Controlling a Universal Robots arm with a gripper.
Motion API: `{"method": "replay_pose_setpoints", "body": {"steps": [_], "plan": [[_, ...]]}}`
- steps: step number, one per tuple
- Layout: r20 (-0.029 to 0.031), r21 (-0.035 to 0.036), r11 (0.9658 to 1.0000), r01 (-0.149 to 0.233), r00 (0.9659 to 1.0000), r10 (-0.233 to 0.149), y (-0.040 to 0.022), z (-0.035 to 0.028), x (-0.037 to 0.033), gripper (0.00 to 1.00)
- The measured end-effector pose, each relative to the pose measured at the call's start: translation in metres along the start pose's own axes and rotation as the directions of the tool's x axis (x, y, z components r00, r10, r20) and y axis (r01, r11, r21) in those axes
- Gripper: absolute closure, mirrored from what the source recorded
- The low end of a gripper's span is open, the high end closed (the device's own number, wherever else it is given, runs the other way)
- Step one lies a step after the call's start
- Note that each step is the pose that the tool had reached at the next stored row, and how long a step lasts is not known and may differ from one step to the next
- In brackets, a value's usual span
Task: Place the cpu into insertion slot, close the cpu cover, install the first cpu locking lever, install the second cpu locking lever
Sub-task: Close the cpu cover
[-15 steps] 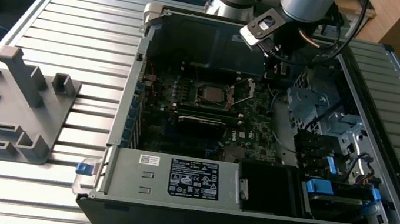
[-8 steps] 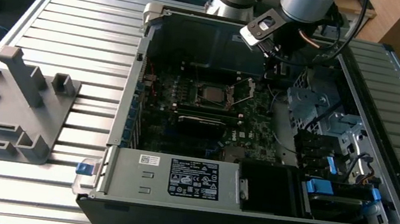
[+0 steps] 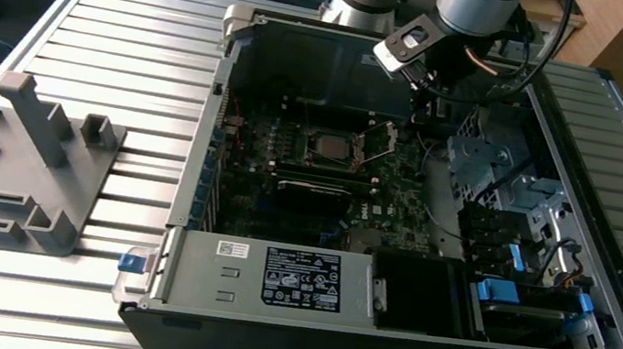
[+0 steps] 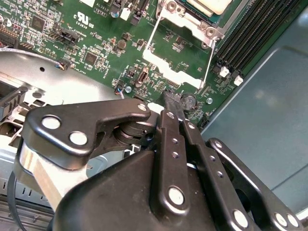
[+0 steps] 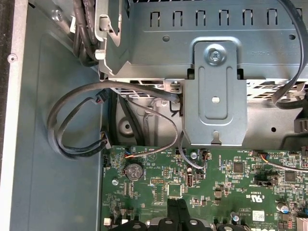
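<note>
The black linkage claw [image 4: 169, 98] has its two fingers [image 4: 172, 144] pressed together, closed, with nothing seen between them. In the second wrist view its tip hangs low over the dark green motherboard [image 4: 96, 38], just beside the free edge of the thin square silver metal cpu cover [image 4: 175, 65]; whether they touch I cannot tell. The cover is swung open, off the socket. Beyond it, the small flat square cpu [image 4: 211, 5] with its dull grey metal face lies in the square black insertion slot [image 3: 305, 143] with the silver rim.

In the exterior view the claw sits at the far end of the open computer case [image 3: 589, 299], on the exterior view's right of the slot. The labelled grey power-supply box [image 3: 271, 275] is at the near end. On the exterior view's left, a grey plastic fixture [image 3: 17, 158] stands on the ribbed aluminium table [image 3: 121, 44].
</note>
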State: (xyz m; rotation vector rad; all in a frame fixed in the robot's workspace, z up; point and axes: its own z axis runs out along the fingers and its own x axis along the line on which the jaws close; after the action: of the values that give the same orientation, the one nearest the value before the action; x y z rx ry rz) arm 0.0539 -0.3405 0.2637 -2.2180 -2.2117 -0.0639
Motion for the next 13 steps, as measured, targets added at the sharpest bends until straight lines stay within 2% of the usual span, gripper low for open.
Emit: {"method": "replay_pose_setpoints", "body": {"steps": [13], "plan": [[-0.0002,-0.0001,1.0,0.0,1.0,0.0,-0.0001,0.003,-0.0001,0.89]]}}
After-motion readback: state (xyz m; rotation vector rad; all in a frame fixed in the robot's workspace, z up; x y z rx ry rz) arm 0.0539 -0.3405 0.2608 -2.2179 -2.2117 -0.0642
